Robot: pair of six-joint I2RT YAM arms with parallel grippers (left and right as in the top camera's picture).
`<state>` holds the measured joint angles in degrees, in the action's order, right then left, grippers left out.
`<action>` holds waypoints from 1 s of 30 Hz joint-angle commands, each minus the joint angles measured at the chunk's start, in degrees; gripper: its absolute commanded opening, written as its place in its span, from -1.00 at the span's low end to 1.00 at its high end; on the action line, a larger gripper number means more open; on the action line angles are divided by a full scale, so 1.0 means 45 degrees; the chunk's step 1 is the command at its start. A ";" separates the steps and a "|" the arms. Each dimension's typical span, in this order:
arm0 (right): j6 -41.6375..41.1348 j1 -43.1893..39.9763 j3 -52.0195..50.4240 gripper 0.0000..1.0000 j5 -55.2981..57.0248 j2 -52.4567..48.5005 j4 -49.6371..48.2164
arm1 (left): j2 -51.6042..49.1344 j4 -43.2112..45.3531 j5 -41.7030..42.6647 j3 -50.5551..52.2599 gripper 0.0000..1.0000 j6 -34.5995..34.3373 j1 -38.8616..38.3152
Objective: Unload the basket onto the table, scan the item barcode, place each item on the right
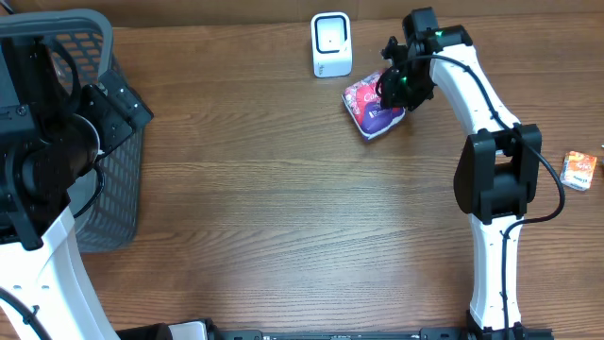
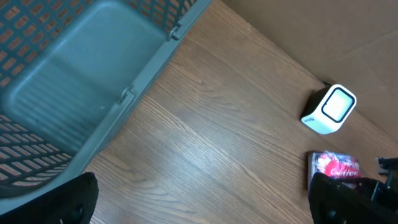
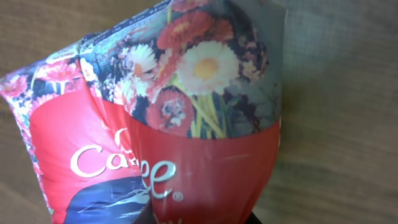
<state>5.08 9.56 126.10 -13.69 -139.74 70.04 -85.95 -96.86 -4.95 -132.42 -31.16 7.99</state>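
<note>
The item is a soft red and pink packet with a flower print [image 1: 373, 106], lying on the wooden table just right of the white scanner [image 1: 331, 43]. My right gripper [image 1: 394, 90] sits on the packet's right end. In the right wrist view the packet [image 3: 161, 124] fills most of the frame, creased, and its red end runs down between the dark jaws of the right gripper [image 3: 199, 219], which are shut on it. No barcode shows. My left gripper [image 2: 202, 199] hangs open over bare table beside the basket; from there the scanner [image 2: 329, 109] and packet [image 2: 336, 165] lie far right.
A grey slatted basket [image 1: 113, 189] stands at the table's left edge, under the left arm, and its rim [image 2: 149, 68] crosses the left wrist view. A small orange box [image 1: 578, 170] lies at the far right edge. The right arm's base stands at the front right.
</note>
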 commanded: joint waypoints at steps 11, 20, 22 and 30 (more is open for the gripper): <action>-0.6373 -0.0272 0.1525 -0.93 -0.2701 0.1418 -0.3900 | -0.0044 0.0015 0.0019 -0.0097 1.00 0.0204 0.0063; -0.9102 0.1316 0.1462 -0.93 -0.1030 0.0680 -0.7475 | -0.0044 0.0015 0.0019 -0.0097 0.99 0.0204 0.0063; -0.9088 0.1739 0.1462 -0.93 0.0092 0.0520 -0.7465 | -0.0044 0.0015 0.0019 -0.0097 1.00 0.0204 0.0063; -0.9024 0.2244 0.1467 -0.93 0.1948 0.0486 -0.7057 | -0.0044 0.0015 0.0019 -0.0097 1.00 0.0204 0.0063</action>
<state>-34.68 20.75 132.03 -9.69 -137.67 38.63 -85.95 -96.88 -4.95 -132.42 -31.16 7.99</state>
